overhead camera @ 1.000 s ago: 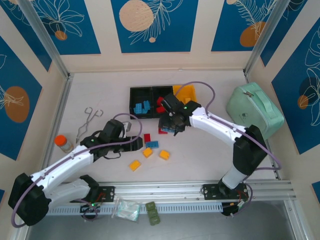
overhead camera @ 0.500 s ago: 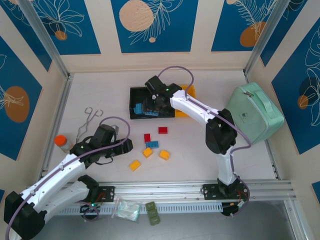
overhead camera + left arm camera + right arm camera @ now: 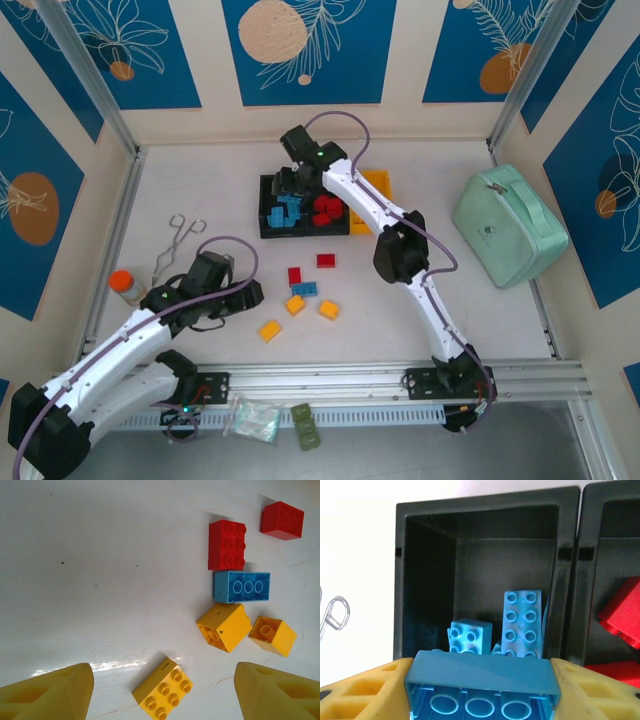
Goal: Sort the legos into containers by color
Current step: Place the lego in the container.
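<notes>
White worktop (image 3: 450, 300), blue-patterned walls (image 3: 300, 50) behind. Left yellow fingers (image 3: 55, 690) spread wide, empty, above yellow studded plastic brick (image 3: 163, 694); other loose bricks (image 3: 242, 586) just right of it. Right yellow fingers (image 3: 365, 690) clamp light-blue plastic brick (image 3: 480, 672) over left black plastic bin (image 3: 427, 515), which holds blue bricks (image 3: 522, 622). Best: centre over opening, lower, then release, clear of divider to middle black bin (image 3: 615, 491).

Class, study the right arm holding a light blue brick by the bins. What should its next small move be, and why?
Probably open the right end effector and let the light blue brick drop. It is clamped there facing the left black bin, which already holds other blue bricks, while red ones lie in the neighbouring bin.
</notes>
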Robot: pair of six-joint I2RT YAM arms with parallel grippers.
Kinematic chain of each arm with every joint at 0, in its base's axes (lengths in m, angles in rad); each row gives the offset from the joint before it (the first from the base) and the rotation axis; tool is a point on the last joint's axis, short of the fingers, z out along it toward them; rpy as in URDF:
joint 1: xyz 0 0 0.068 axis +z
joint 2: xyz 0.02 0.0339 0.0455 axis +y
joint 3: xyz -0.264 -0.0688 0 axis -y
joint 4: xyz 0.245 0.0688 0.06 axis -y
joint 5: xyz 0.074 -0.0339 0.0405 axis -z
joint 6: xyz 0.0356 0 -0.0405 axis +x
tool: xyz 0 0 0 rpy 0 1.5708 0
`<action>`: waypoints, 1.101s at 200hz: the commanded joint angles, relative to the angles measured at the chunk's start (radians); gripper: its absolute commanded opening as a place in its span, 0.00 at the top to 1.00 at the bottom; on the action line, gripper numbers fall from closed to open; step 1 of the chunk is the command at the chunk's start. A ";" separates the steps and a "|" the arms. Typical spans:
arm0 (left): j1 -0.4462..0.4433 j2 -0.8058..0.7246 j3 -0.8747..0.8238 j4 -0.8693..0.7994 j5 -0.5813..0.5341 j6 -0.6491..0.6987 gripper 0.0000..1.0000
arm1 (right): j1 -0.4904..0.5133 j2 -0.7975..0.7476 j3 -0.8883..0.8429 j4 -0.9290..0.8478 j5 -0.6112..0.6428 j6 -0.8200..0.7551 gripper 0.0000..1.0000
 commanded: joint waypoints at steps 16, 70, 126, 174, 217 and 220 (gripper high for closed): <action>0.013 -0.010 -0.021 -0.021 0.001 -0.011 0.26 | -0.021 0.066 0.112 -0.080 -0.044 -0.019 0.38; 0.013 0.002 -0.019 -0.006 0.009 -0.014 0.26 | -0.024 0.058 0.117 -0.068 -0.045 -0.021 0.29; 0.013 -0.002 -0.022 -0.001 0.015 -0.017 0.26 | -0.018 0.034 0.113 -0.065 -0.045 -0.028 0.26; 0.014 -0.013 -0.022 -0.009 0.022 -0.012 0.26 | -0.005 -0.055 0.050 -0.054 -0.026 -0.041 0.26; 0.011 0.019 -0.018 0.000 0.073 0.026 0.27 | 0.023 -0.336 -0.331 0.107 -0.026 -0.062 0.29; 0.011 0.025 -0.016 0.000 0.078 0.030 0.28 | 0.026 -0.360 -0.367 0.124 -0.029 -0.062 0.29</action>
